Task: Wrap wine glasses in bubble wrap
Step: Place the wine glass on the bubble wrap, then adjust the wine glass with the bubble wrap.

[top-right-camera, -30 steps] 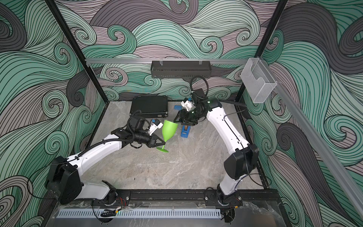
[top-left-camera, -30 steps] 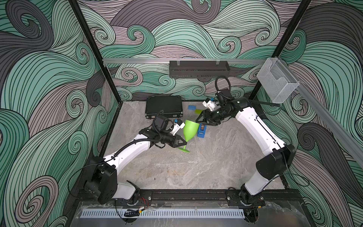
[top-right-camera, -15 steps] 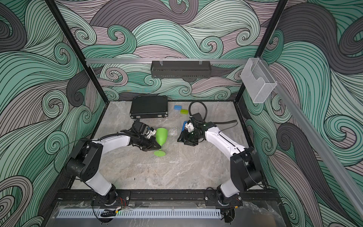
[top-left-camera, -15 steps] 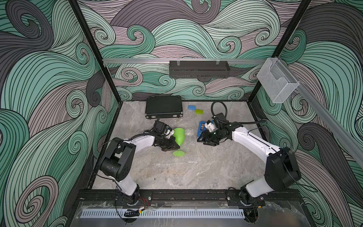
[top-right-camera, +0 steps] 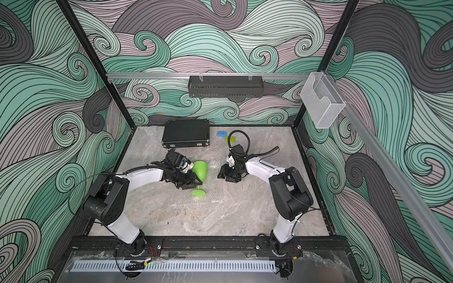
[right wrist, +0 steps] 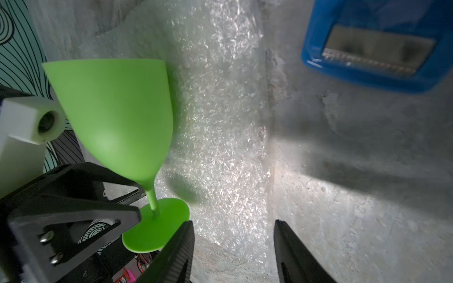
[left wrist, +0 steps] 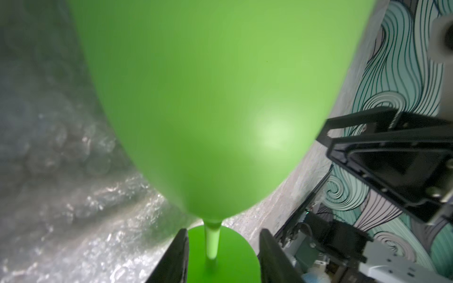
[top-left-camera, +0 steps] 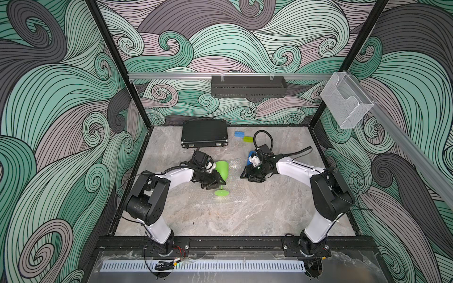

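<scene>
The lime-green wine glass (top-left-camera: 222, 169) lies tilted on the bubble wrap (top-left-camera: 234, 190) in mid-table, foot (top-right-camera: 198, 192) toward the front. My left gripper (top-left-camera: 219, 185) is open, its fingers either side of the stem (left wrist: 212, 241) with a gap on both sides. The clear sheet (right wrist: 220, 122) spreads under and to the right of the glass (right wrist: 117, 115). My right gripper (top-left-camera: 245, 175) is open and low over the sheet's right edge, with nothing between its fingers (right wrist: 181, 247). In the left wrist view the bowl (left wrist: 208, 98) fills most of the picture above the wrap (left wrist: 73, 208).
A blue tape dispenser (right wrist: 375, 49) sits just behind my right wrist. A black case (top-left-camera: 204, 133), a blue brick (top-left-camera: 239, 134) and a lime brick (top-left-camera: 247, 139) lie at the back. A black basket (top-left-camera: 247, 85) and a clear bin (top-left-camera: 345, 103) hang on the walls.
My left arm brought the glass down onto the wrap, and its jaws have opened off the stem. My right arm came forward and down from the back to the wrap's edge.
</scene>
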`<state>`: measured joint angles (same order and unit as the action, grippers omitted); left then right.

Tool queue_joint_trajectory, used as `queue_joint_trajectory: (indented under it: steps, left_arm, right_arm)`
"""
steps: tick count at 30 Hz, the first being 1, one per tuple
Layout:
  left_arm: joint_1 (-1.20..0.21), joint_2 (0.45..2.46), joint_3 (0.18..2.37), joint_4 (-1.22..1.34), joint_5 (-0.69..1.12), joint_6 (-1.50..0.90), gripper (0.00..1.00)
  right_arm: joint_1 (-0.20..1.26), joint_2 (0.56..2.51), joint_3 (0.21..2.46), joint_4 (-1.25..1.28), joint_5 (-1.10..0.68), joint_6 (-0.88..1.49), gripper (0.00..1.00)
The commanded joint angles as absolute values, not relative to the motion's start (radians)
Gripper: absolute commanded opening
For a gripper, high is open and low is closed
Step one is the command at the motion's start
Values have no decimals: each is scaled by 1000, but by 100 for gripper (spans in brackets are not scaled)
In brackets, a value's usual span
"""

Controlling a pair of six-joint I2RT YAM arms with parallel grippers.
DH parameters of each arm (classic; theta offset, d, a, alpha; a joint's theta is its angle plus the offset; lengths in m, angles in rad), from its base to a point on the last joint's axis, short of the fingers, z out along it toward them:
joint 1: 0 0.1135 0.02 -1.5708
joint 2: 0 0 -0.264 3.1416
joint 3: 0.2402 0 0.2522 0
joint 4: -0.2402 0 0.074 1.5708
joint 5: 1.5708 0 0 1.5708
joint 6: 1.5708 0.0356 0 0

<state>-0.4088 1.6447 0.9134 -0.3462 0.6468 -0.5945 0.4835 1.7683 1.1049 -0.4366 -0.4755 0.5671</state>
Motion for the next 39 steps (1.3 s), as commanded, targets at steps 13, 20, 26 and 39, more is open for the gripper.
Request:
queue_joint_trajectory:
  steps: [13,20,26,39]
  left_arm:
    - [-260,1761,1371,-666,520,-386,84]
    - [-224,1687,1221,-620,471,-416,82]
    - [-210,1654,1068,-532,434,-421,59]
    - [-199,1830,1109,-529,418,-424,34]
  right_arm:
    - [587,1793,1223,-418,-503,552,55]
    - [706,1898,1323,-449,-475,568,52]
    - [736,1999,1376,-477,-464,577,46]
    - [742,2048,1401,-504,-463,590,20]
